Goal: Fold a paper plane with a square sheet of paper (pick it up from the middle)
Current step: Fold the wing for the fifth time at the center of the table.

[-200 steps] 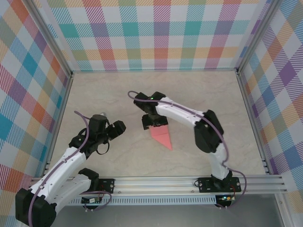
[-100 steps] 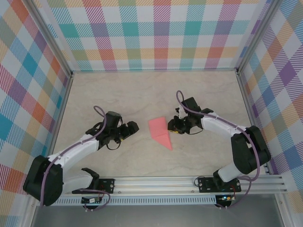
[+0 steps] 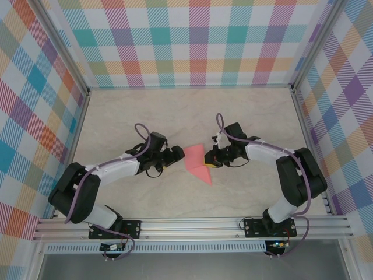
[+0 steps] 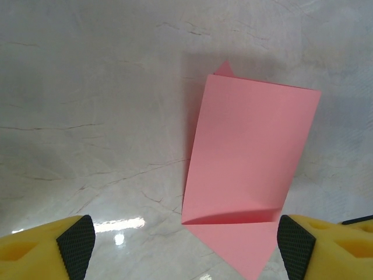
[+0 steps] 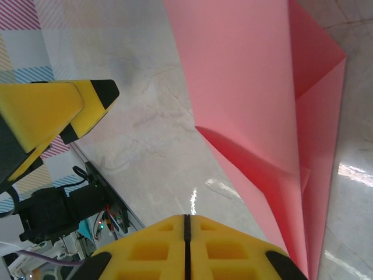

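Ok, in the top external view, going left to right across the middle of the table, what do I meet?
Left pincer, open → folded pink sheet of paper → right pincer, shut.

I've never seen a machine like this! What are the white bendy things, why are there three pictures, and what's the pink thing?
The white bendy things are two robot arms bolted at the near edge of a table. Each ends in a two-finger pincher called a gripper. One picture looks down from above. The other two come from little cameras on the arms' wrists, so you see yellow fingers close up. The pink thing is a sheet of paper, already partly folded, lying on the table between the arms. The left gripper is open, pointing at the paper. The right gripper is pinched shut right by the paper's edge, with nothing visible between its fingers.
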Robot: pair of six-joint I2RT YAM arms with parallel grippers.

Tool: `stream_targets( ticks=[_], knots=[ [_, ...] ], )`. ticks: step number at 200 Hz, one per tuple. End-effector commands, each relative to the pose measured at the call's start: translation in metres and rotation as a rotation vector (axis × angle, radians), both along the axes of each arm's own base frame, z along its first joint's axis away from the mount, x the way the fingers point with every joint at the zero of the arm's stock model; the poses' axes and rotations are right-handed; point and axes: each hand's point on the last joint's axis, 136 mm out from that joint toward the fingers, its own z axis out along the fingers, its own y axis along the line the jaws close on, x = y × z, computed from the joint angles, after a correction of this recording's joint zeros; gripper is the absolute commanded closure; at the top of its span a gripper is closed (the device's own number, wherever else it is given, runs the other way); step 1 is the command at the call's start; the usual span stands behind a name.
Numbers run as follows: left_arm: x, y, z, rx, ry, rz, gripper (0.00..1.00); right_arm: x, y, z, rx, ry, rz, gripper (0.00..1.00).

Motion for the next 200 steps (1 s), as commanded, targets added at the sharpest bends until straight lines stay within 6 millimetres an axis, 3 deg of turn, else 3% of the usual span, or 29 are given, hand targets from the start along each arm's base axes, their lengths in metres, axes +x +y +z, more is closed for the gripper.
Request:
stream_targets(
  ticks=[1, 57, 107, 169, 200],
  knots=[
    [0.012, -0.013, 0.007, -0.018, -0.029, 0.002, 0.17, 0.002, 0.006, -0.001, 0.029, -0.019, 0.049, 0.91],
    [0.015, -0.025, -0.003, -0.020, -0.001, -0.012, 0.17, 0.010, -0.003, -0.040, -0.045, 0.031, 0.034, 0.91],
    [0.018, -0.032, -0.005, -0.037, 0.008, -0.022, 0.17, 0.009, -0.016, -0.060, -0.014, 0.087, -0.007, 0.90],
    [0.020, -0.049, -0.009, -0.059, 0.025, -0.048, 0.18, 0.007, -0.027, -0.070, 0.026, 0.139, -0.050, 0.89],
    [0.019, -0.056, -0.012, -0.058, 0.032, -0.055, 0.19, 0.006, -0.026, -0.054, 0.049, 0.117, -0.045, 0.86]
  ],
)
